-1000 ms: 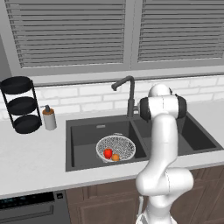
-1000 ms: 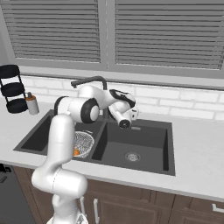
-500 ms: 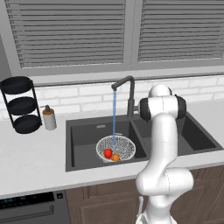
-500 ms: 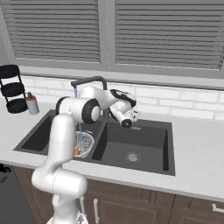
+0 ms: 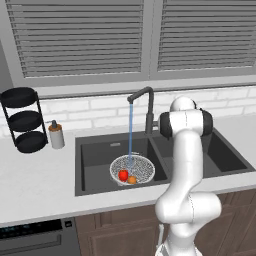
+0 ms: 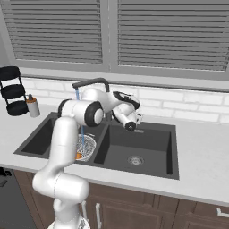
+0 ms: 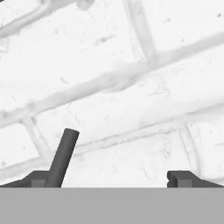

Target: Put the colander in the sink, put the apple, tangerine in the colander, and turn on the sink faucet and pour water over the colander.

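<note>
Since 1 second ago, water has started running from the sink faucet (image 5: 142, 102). In the left base view, the stream is falling into the colander (image 5: 132, 169), which is sitting in the left basin of the sink (image 5: 95, 160) with the apple (image 5: 123, 175) and tangerine (image 5: 132, 180) inside; the arm is just right of the faucet's base. In the right base view, the arm is covering most of the colander, and the gripper (image 6: 133, 124) is hanging beside the faucet. In the hand view, the fingertips (image 7: 183, 178) are standing wide apart, empty, with a dark lever (image 7: 63, 155) between them, nearer the left 1.
</note>
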Controlling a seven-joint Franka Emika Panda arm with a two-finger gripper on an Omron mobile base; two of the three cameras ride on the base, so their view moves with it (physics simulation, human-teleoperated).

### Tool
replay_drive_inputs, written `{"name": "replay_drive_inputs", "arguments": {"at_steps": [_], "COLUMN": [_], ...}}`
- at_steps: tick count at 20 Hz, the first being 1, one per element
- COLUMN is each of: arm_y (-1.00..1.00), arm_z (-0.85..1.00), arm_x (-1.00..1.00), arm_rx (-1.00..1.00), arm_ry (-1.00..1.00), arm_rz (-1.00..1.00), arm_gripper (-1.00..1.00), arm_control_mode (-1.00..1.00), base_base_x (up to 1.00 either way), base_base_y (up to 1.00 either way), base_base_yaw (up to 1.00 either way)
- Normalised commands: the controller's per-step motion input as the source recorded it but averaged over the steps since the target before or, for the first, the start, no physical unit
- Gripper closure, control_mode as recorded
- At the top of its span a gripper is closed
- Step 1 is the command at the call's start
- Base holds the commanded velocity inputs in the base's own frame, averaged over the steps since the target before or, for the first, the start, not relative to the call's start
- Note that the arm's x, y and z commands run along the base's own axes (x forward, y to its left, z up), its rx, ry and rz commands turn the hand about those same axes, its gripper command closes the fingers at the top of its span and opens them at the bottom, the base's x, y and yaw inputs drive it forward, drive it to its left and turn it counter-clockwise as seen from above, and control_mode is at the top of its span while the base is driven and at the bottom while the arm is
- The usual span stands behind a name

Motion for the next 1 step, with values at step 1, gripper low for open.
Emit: {"name": "replay_drive_inputs", "arguments": {"at_steps": [1], "arm_y": [-0.29], "arm_z": [0.00], "arm_x": [0.00], "arm_rx": [0.00], "arm_ry": [0.01], "arm_rz": [0.00], "arm_gripper": [-1.00], "arm_control_mode": [-1.00], "base_base_x": [0.00], "base_base_y": [0.00], "base_base_yaw": [0.00]}}
